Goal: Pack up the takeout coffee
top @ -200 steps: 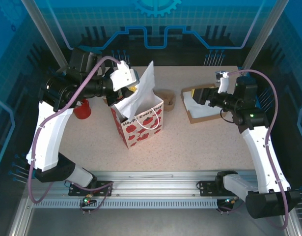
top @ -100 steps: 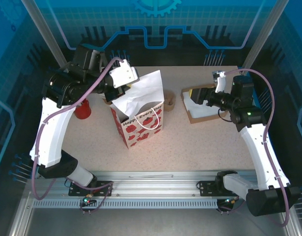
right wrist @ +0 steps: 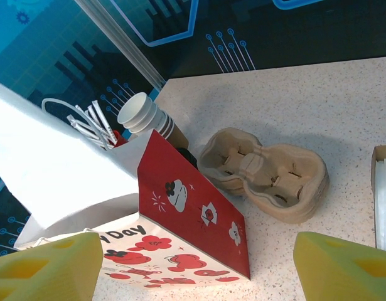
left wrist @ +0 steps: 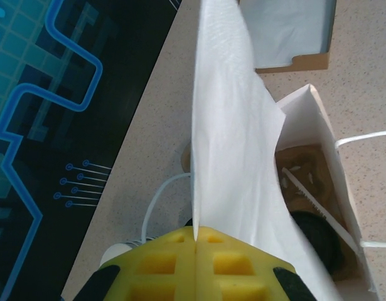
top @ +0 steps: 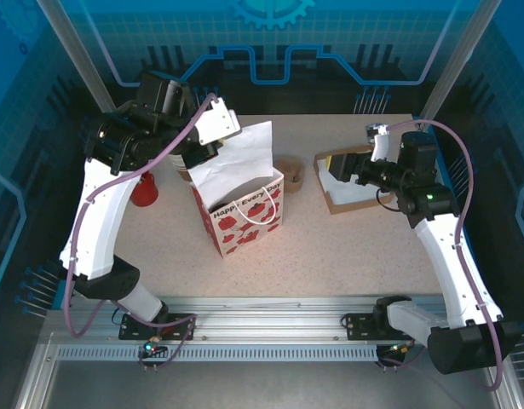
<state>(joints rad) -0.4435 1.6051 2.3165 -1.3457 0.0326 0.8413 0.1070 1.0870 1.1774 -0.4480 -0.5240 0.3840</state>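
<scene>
The left gripper (left wrist: 196,241) has its yellow fingers (left wrist: 158,263) pressed fully together on the upper edge of a white paper sheet (left wrist: 230,125). The sheet stands up out of the open mouth of the red-and-white paper bag (top: 244,217). In the top view the sheet rises above the bag's rim, with the left arm reaching over it from the far left side of the table (top: 355,247).

The bag stands upright near the middle of the table, slightly toward its left edge. Down inside it, the left wrist view shows the round black lid of the takeout coffee (left wrist: 315,235), partly covered by the sheet. The cup under the lid is hidden. Brown material lies beside the lid in the bag, too unclear to name.

The right gripper (right wrist: 193,266) is spread wide, one yellow finger (right wrist: 45,266) at each lower corner of its wrist view. It holds nothing and touches nothing. From above it hovers over a shallow cardboard box (top: 347,183) with white contents, near the far right corner.

A brown cardboard cup carrier tray (right wrist: 262,172) lies on the table between the bag and the box, just beyond the bag. A stack of lidless paper cups (right wrist: 142,113) stands behind the bag toward the far edge. A red object (top: 144,189) sits near the left edge.
</scene>
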